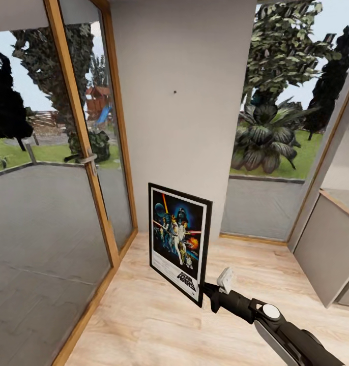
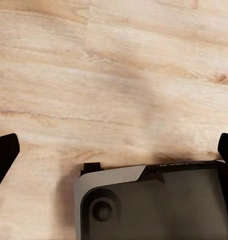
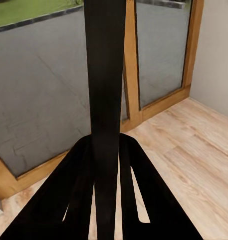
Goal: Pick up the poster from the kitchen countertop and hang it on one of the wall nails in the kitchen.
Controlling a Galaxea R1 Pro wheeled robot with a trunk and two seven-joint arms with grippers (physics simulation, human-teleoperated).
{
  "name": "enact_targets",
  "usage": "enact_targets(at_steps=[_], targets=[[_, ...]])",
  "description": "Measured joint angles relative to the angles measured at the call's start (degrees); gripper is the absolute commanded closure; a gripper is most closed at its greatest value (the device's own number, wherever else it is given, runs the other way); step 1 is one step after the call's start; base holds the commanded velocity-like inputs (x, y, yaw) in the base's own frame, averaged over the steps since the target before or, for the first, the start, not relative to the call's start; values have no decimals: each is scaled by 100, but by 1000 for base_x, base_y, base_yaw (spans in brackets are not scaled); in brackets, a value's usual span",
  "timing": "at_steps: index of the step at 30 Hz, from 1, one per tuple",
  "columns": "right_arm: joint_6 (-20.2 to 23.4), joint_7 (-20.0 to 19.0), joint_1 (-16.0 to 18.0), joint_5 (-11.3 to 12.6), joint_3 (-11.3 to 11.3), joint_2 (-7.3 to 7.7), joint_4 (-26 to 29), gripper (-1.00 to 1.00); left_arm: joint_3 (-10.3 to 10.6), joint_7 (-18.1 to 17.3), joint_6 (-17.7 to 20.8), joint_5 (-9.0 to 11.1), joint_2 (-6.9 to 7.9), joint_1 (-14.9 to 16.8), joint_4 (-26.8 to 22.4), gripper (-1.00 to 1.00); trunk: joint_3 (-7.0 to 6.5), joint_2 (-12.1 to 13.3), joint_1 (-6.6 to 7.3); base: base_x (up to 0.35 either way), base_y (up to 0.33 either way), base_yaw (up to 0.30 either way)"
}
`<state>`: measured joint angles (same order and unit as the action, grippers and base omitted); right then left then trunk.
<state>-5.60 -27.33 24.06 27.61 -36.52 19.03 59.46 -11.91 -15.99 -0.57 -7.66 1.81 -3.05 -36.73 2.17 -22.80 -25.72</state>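
Upright, poster (image 1: 178, 242) pinched in right end effector (image 1: 207, 293), below wall nail (image 1: 174, 92)

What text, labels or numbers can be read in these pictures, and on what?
"STAR WARS": black logo on the white lower border of the poster, held by its lower corner in the right pincer.
Fine print above that logo on the poster: too small to read.
No text is legible in either wrist view.
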Motion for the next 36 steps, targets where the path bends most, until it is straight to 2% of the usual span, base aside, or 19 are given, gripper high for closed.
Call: enact_targets(at_steps=[7, 14, 20, 36], targets=[[11, -1, 0, -1, -2, -1, 0, 100, -4, 2, -30, -2, 13, -2, 0, -100, 0, 0, 1, 282, 167, -3], [3, 8, 0, -1, -5, -1, 1, 100, -13, 0, -346, -6, 33, 0, 97, -100, 0, 0, 1, 297, 24, 0], [26, -24, 1, 1, -7, 1, 1, 100, -14, 0, -425, -8, 36, -2, 148, -100, -4, 0, -2, 47, 2, -34], [28, -9, 1, 4, -8, 0, 1, 100, -21, 8, -433, -8, 36, -3, 151, -100, -94, 0, 0, 25, 0, -221]])
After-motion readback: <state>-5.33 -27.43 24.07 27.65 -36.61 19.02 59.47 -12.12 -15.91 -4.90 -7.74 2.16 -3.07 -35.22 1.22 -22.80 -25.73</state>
